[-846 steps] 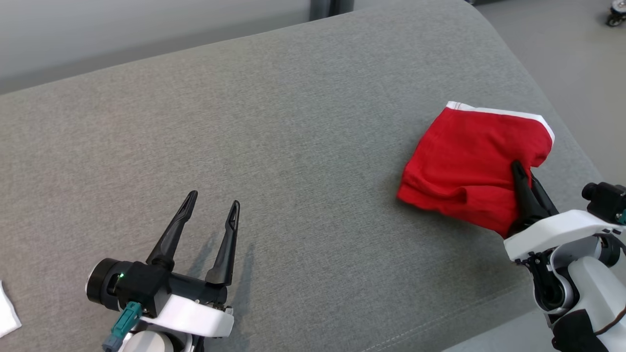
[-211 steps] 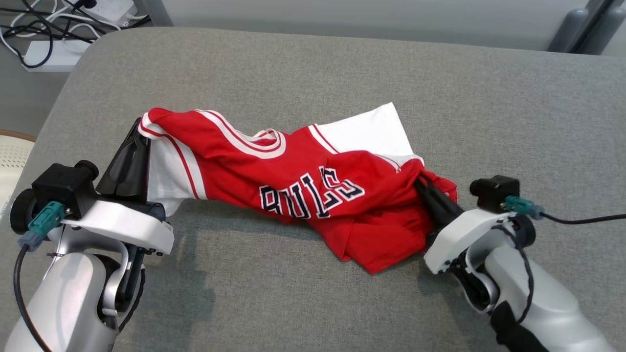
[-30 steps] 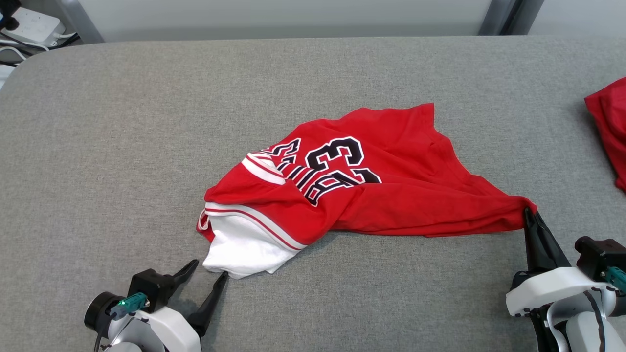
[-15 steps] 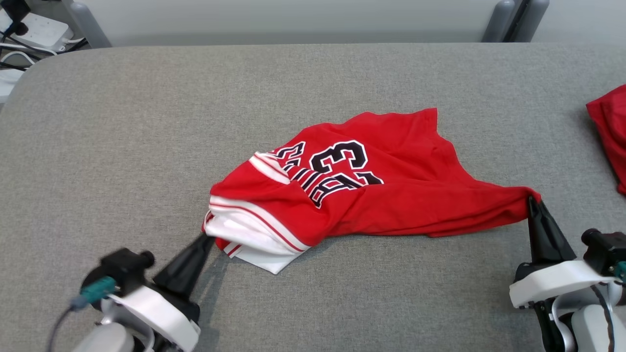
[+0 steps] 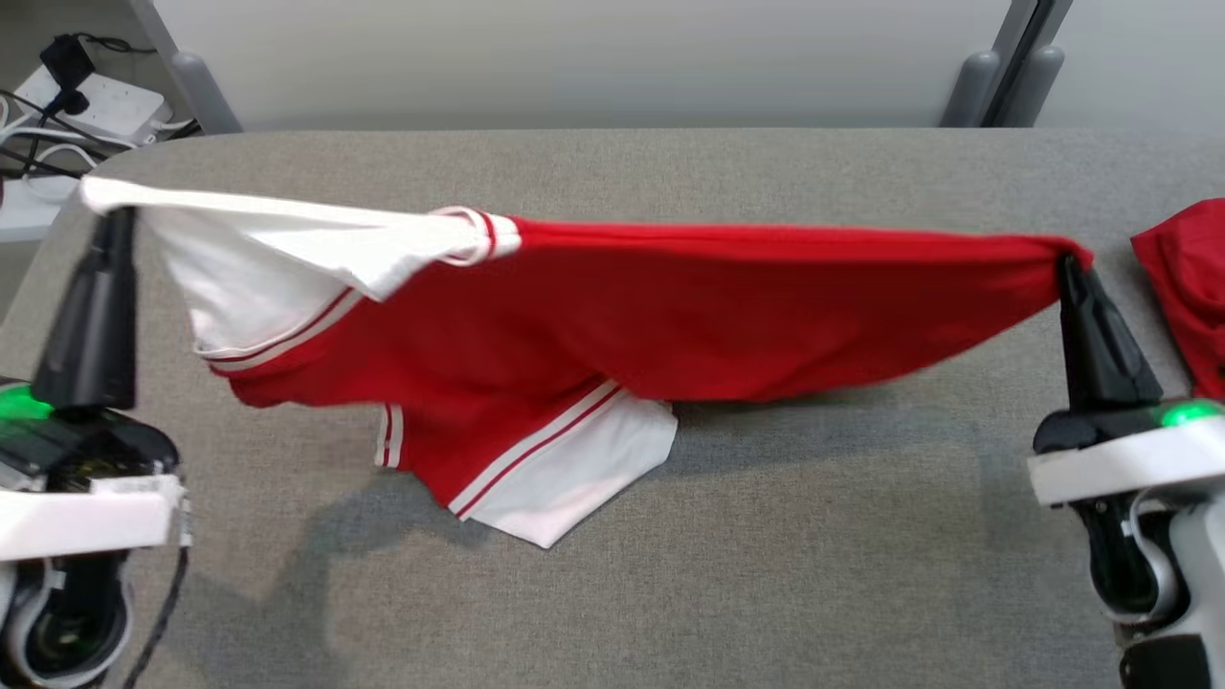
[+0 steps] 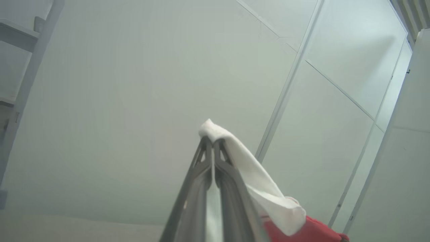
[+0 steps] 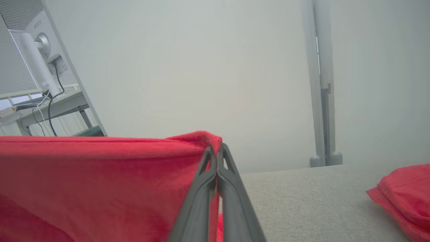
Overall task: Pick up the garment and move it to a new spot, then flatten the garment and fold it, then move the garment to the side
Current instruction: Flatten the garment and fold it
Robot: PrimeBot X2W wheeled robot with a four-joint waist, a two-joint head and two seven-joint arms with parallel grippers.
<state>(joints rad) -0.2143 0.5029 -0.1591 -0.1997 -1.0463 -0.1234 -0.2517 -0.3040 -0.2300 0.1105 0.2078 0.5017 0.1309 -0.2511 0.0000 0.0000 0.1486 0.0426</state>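
Note:
The garment (image 5: 622,316) is a red jersey with white panels and red-white stripes, stretched in the air between both grippers above the grey cushion (image 5: 813,536). My left gripper (image 5: 120,215) is shut on its white corner at the far left; in the left wrist view the white cloth (image 6: 248,168) drapes over the closed left gripper (image 6: 212,141). My right gripper (image 5: 1067,260) is shut on the red corner at the right, and the red fabric (image 7: 100,181) hangs left of the right gripper (image 7: 215,148) in the right wrist view. The garment's lower white flap (image 5: 565,469) touches the cushion.
A second red cloth (image 5: 1182,287) lies folded at the cushion's right edge, also seen as red cloth (image 7: 403,198) in the right wrist view. Power strips and cables (image 5: 67,115) sit on the floor at the back left. A pale wall (image 5: 574,57) stands behind the cushion.
My left gripper closed on the white corner and both arms lifted, pulling the garment off the cushion into a taut span. The head camera tilted up a little.

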